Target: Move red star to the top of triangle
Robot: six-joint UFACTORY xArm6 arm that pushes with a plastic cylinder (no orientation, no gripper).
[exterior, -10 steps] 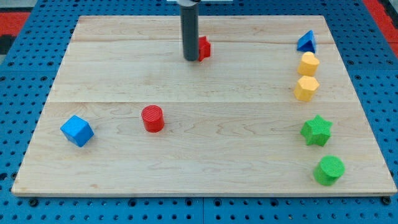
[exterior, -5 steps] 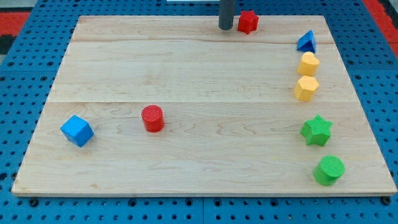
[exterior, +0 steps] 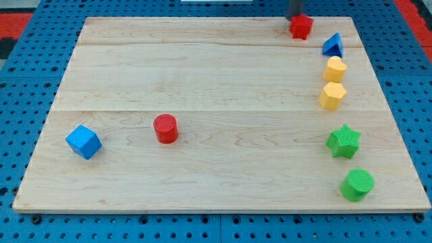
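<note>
The red star (exterior: 301,26) lies near the top edge of the wooden board (exterior: 216,169), to the upper left of the blue triangle (exterior: 332,45), with a small gap between them. My tip (exterior: 295,18) is at the view's top edge, touching the star's upper left side. Only the rod's lower end shows.
Below the triangle, down the right side, stand two yellow blocks (exterior: 334,69) (exterior: 331,96), a green star (exterior: 343,141) and a green cylinder (exterior: 356,183). A red cylinder (exterior: 165,128) and a blue cube (exterior: 84,142) lie at the lower left.
My tip has swept right and up along the top of the board, pushing the red star from the upper middle towards the blue triangle. The other blocks have not moved.
</note>
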